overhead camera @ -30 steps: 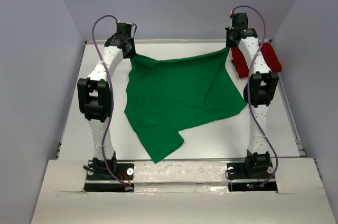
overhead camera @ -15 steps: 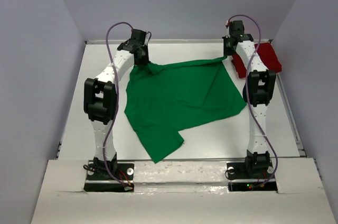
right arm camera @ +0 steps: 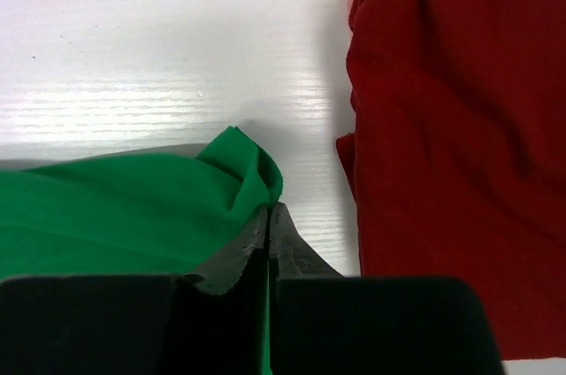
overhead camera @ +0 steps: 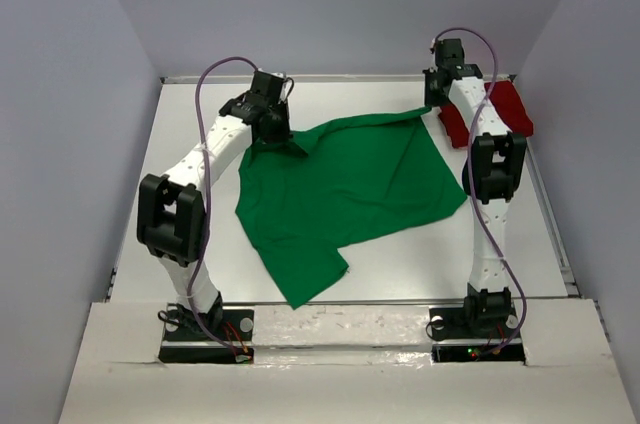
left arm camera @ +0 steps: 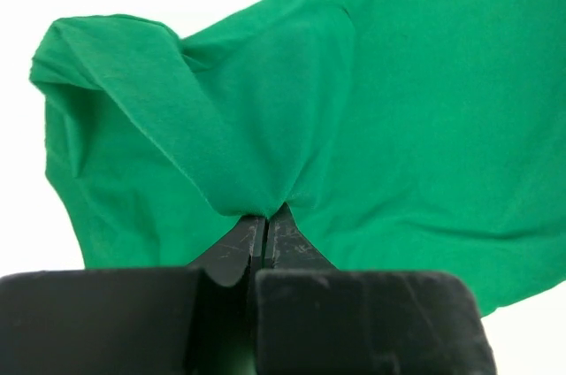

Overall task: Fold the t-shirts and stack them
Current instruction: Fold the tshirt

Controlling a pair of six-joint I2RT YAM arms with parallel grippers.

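The left hand (overhead camera: 272, 122) is clamping the green t-shirt (overhead camera: 350, 184), its jaws pressed fully together with only a thin pinch of cloth between the tips. In the left wrist view the fabric is gathering to a point right at that pinch and fanning away in folds, with one thick fold rolling off to the left. From above, this grip is sitting at the shirt's far left corner, and that corner is doubling over onto the rest of the shirt, inward of its left edge.

On the other side, the right hand (overhead camera: 432, 96) is doing the same job: jaws closed tight and nipping the shirt's far right corner. In the right wrist view a small peak of green is bunching at the tips, low over the white tabletop (right arm camera: 133, 39).

Between the two grips the far edge of the shirt is running across in a loose line. The rest of the shirt is lying spread over the middle of the tabletop, with a pointed flap reaching toward the arm bases.

The dark red t-shirt (overhead camera: 512, 109) is lying folded at the far right of the tabletop, just beside the right hand and partly hidden behind the right arm (overhead camera: 490, 169). In the right wrist view a narrow strip of white is separating it from the green corner. Neither hand is touching it.
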